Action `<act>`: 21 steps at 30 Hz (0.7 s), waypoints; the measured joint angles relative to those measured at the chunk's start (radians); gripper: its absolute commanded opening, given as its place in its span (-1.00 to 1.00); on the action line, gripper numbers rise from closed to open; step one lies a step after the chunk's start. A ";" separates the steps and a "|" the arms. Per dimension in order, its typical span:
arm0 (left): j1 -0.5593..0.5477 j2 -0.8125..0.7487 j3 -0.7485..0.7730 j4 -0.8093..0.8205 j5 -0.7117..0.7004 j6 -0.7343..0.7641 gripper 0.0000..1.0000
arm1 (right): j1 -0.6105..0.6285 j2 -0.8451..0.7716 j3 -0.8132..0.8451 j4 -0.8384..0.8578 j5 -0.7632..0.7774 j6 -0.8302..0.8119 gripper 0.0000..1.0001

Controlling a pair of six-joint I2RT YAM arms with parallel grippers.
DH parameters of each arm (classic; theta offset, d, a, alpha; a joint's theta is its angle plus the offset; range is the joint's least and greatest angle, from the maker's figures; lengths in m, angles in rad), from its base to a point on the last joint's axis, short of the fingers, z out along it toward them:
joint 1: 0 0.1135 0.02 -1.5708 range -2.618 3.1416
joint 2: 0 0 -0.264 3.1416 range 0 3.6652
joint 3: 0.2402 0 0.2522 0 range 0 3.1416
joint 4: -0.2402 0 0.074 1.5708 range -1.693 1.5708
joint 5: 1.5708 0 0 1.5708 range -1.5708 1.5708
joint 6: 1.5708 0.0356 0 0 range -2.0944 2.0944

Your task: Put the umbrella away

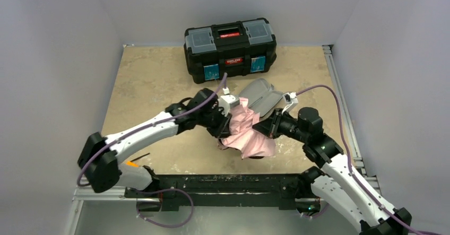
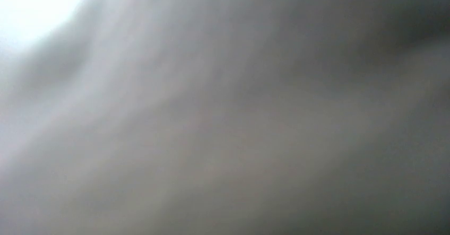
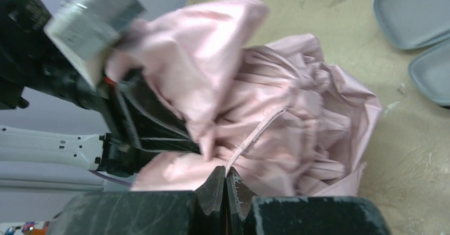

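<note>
The umbrella (image 1: 247,134) is a crumpled heap of pale pink fabric held up above the table between both arms, and it fills the middle of the right wrist view (image 3: 297,102). My right gripper (image 3: 226,171) is shut on the umbrella's thin pink wrist strap (image 3: 260,129), at the heap's right side (image 1: 261,127). My left gripper (image 1: 229,124) is pushed into the heap from the left. In the right wrist view its black fingers (image 3: 159,134) come together on a fold of fabric. The left wrist view is a grey blur, covered by fabric.
An open grey hard case (image 1: 260,97) lies just behind the umbrella, its two shells at the right wrist view's top right (image 3: 414,12). A shut black toolbox (image 1: 230,48) stands at the back of the tan tabletop (image 1: 148,81). White walls enclose the table.
</note>
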 measured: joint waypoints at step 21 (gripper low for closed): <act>0.255 -0.207 0.160 -0.281 0.010 -0.118 -1.00 | -0.005 -0.132 0.141 -0.108 -0.164 -0.076 -1.00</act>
